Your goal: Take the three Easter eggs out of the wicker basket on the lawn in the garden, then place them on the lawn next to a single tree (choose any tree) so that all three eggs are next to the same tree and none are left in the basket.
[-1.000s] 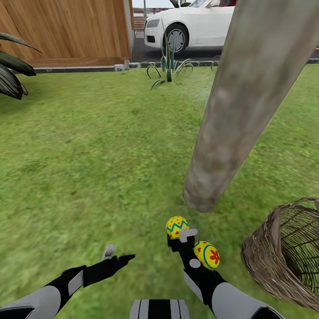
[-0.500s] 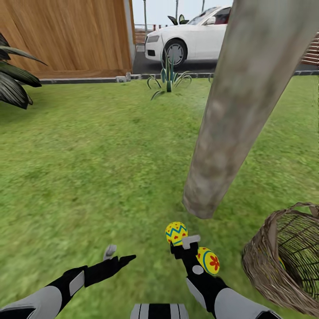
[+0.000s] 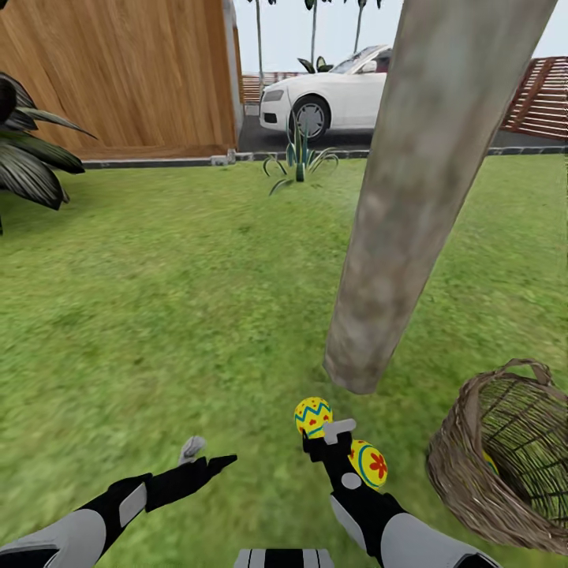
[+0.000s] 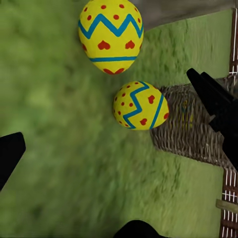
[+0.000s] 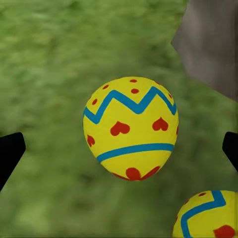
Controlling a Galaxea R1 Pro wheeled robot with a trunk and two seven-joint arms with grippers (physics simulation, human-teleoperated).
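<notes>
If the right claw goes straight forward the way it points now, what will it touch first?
Most likely the heart-patterned egg, centred between the open right claw fingers in its wrist view. It lies on the lawn near the tree trunk. Depth is hard to judge.

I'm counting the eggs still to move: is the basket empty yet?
Not empty. Through the basket's open weave a yellow egg shows inside. Two eggs already lie on the grass by the trunk.

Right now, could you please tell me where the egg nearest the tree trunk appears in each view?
Head view: the egg just below the trunk base.
Left wrist view: the egg beside the trunk, not the one before the basket.
Right wrist view: the egg seen whole.
Shared landmark: the grey trunk.
</notes>
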